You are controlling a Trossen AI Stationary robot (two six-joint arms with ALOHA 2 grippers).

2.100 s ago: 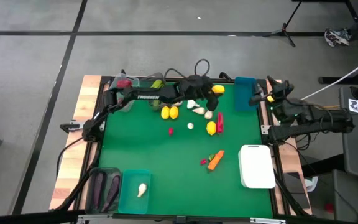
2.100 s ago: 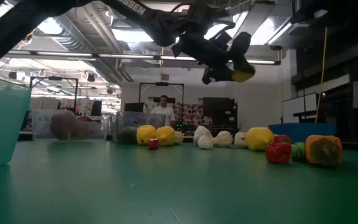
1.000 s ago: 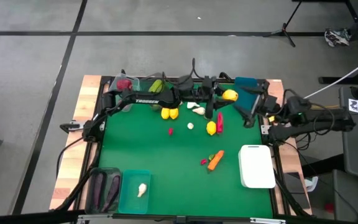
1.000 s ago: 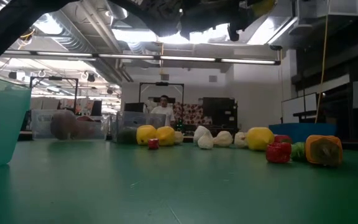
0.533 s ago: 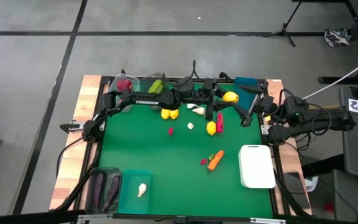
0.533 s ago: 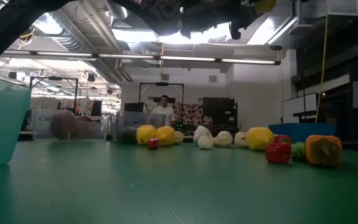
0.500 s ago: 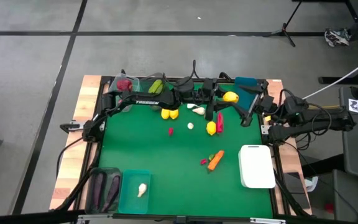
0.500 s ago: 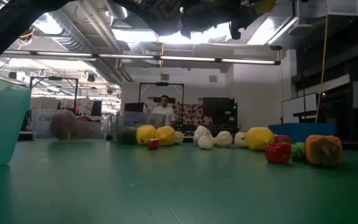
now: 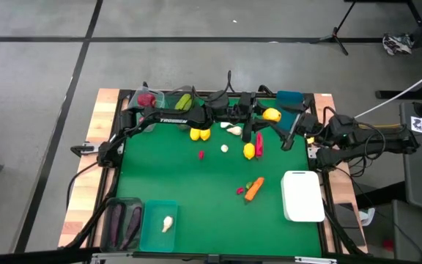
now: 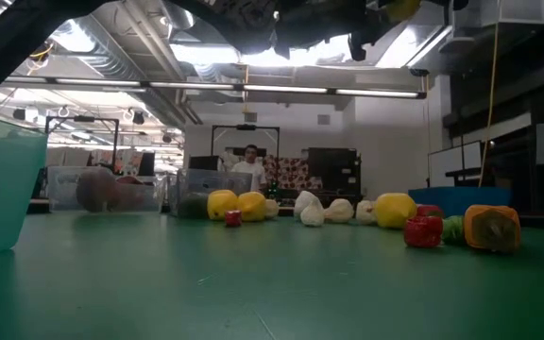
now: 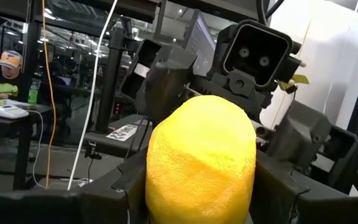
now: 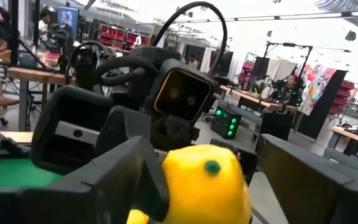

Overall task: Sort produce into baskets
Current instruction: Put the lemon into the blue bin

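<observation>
High view: handoff staged beside blue tub, left gripper clamped on lemon held clear above desk, right gripper spread wide around it, ready to receive.

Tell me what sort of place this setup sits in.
Probably a robotics lab or workshop: two arms work over a green table, the left gripper holds a lemon, and a person sits among benches under exposed ceiling pipes.
</observation>
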